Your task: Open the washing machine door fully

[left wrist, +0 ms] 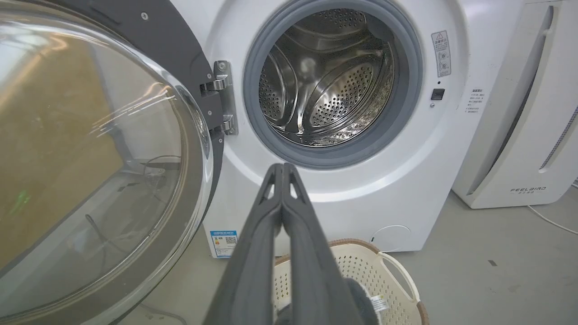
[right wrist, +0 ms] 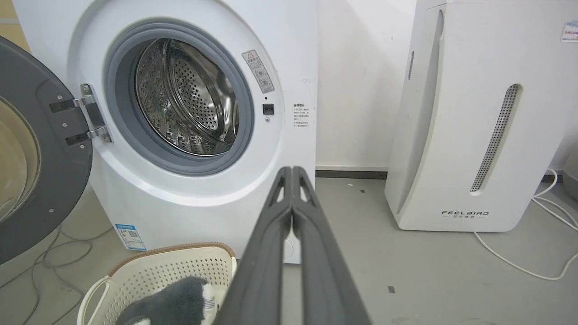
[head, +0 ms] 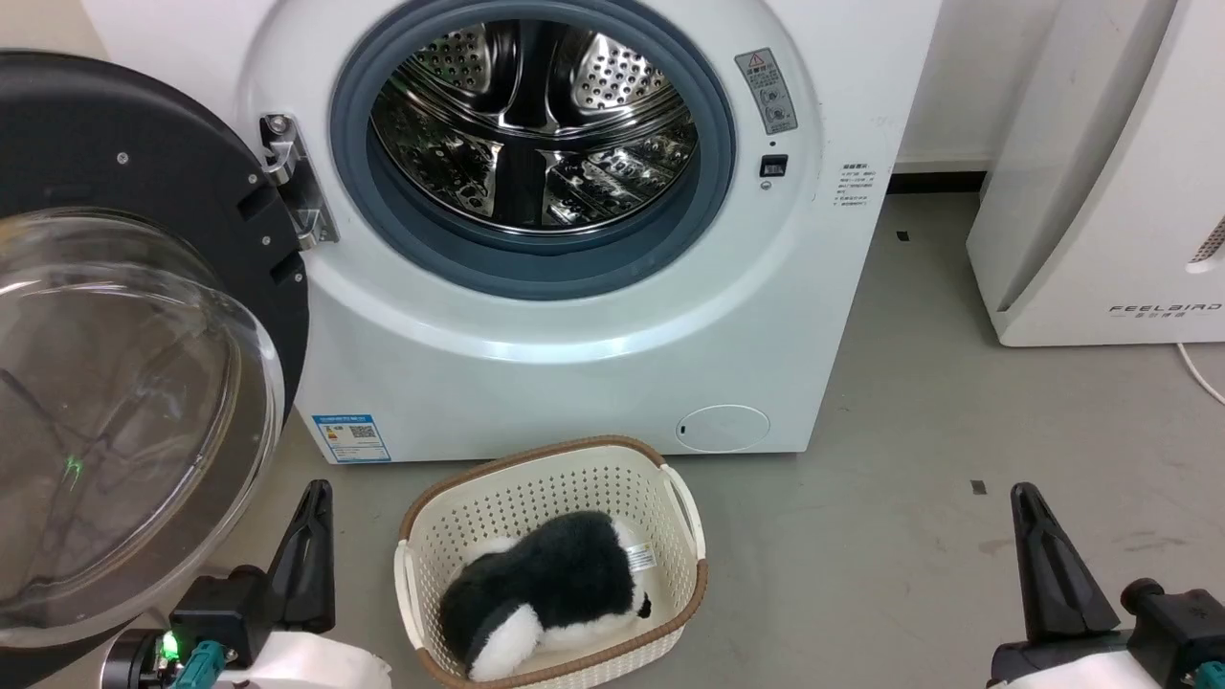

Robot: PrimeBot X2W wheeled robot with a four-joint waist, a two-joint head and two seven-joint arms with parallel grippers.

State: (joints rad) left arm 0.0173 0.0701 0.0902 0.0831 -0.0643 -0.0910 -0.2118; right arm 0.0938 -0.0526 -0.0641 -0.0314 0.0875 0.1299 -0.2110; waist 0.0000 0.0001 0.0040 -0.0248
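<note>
The washing machine door (head: 144, 153) stands swung wide from the washing machine (head: 574, 383); left hand (left wrist: 282, 168) and right hand (right wrist: 292, 170) are clenched, empty.

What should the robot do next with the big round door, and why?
Probably nudge the round black glass-bowled washing machine door slightly wider with the shut left gripper, which sits by its lower rim. The door hangs wide on its metal hinge, steel drum exposed, yet may swing further.
</note>
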